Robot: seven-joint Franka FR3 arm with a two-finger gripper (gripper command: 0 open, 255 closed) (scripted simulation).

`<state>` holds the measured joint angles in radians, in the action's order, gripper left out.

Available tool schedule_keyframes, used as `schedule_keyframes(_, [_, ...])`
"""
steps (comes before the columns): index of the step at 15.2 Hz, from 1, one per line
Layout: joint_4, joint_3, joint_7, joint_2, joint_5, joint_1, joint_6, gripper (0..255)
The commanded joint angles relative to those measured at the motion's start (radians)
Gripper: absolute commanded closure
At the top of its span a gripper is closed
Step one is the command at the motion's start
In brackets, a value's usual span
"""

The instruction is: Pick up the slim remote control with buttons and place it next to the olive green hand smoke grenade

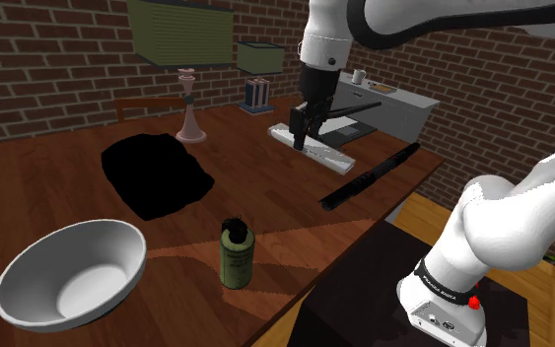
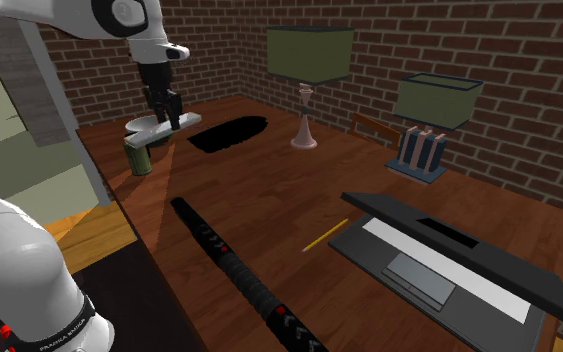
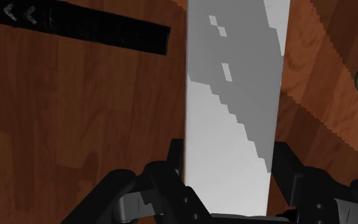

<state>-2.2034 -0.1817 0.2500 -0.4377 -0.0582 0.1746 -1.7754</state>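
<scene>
One gripper [image 1: 303, 126], shoulder view: jaws clamped on the light-grey remote [image 1: 316, 150], which hangs clear of the table [image 1: 265, 197]. The olive grenade [image 1: 236, 254] stands upright nr the front edge, apart from the remote, with a bowl [image 1: 68, 276] toward that view's left.

Second ext. view: the remote [image 2: 149, 126] appears just above the grenade [image 2: 139, 158]; the true gap cannot be told. A black rod [image 2: 239, 265] lies along the table.

Wrist view: both fingers [image 3: 176, 156] press the remote's long sides at one end, so most of its length sticks out past them.

Risks:
- End grip: the remote may pivot or slip in transit.
- Low approach: the overhang may knock the grenade over.
- High release: the remote may bounce and land off-spot.
</scene>
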Motion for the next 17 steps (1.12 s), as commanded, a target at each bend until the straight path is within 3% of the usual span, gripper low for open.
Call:
schedule_keyframes(1, [-0.032, -0.015, 0.021, -0.025, -0.011, 0.011, -0.008, 255])
schedule_keyframes(17, [-0.223, -0.030, 0.024, 0.005, -0.017, 0.015, -0.229, 255])
